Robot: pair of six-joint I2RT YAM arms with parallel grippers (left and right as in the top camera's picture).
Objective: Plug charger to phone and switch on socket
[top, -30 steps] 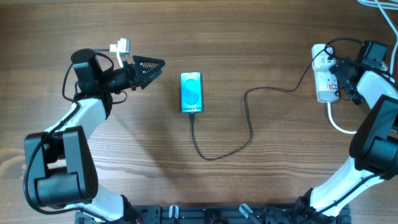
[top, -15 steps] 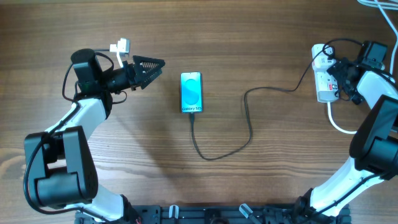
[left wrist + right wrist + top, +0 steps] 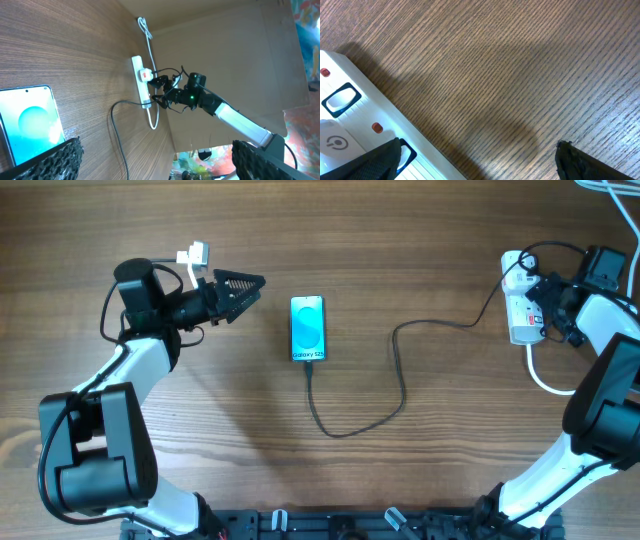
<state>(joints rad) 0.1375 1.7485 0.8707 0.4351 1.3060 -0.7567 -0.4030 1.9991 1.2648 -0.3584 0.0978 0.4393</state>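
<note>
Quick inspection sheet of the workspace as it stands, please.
Surface: wooden table, bare grain.
Job's things: phone face up, screen lit; charger reaches its lower end; socket at far right, switch state unclear.
Clutter: nothing seen.
Grippers: left gripper open, empty, beside phone; right gripper open at socket.
Cables: thick white cable loops from socket.
Surroundings: brown board beyond table.
</note>
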